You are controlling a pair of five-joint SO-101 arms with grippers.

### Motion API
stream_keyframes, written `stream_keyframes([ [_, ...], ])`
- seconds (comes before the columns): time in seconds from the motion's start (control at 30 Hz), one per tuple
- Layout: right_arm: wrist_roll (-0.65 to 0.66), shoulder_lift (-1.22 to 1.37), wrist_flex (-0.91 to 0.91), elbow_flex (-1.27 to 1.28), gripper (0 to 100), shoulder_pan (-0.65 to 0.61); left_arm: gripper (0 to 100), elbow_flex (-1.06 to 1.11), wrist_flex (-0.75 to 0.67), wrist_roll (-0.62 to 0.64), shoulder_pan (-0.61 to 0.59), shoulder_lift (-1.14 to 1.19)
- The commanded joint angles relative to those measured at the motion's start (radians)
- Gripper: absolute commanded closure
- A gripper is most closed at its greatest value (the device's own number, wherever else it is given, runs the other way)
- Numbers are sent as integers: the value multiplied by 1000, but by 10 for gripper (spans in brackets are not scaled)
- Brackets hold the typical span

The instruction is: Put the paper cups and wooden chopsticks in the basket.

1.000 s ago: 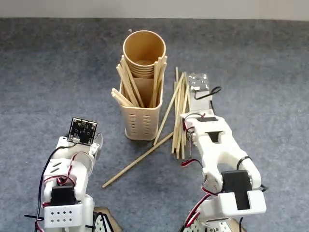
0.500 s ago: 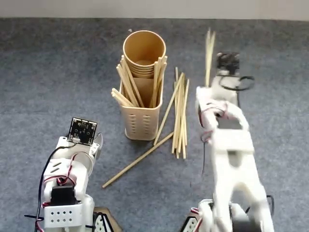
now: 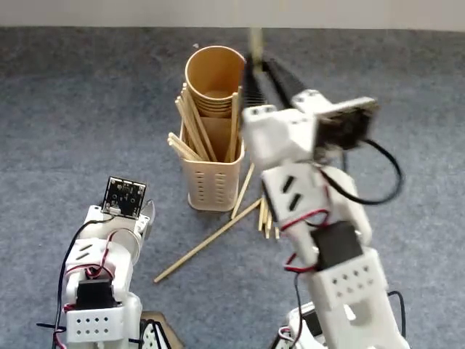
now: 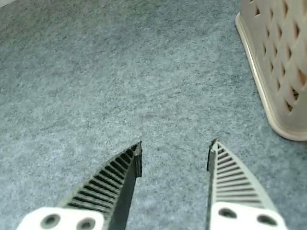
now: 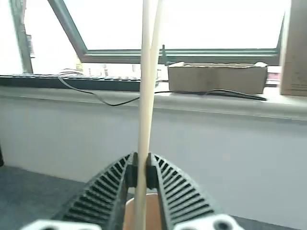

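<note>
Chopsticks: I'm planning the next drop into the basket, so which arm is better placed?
Right. The right tool is shut on chopsticks, raised close to the basket's open top. The left tool hangs open and empty, low over the carpet beside the basket's base.

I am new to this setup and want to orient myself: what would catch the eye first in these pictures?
The right gripper, shut on a pair of wooden chopsticks, holds them upright above the basket. The basket already carries stacked paper cups and more chopsticks, while loose chopsticks lie on the carpet beside it.
</note>
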Motion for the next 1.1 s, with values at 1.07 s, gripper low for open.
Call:
stream_keyframes([
  [1.07, 206, 229, -289, 400, 982, -125, 755, 19, 2, -8, 2, -5],
])
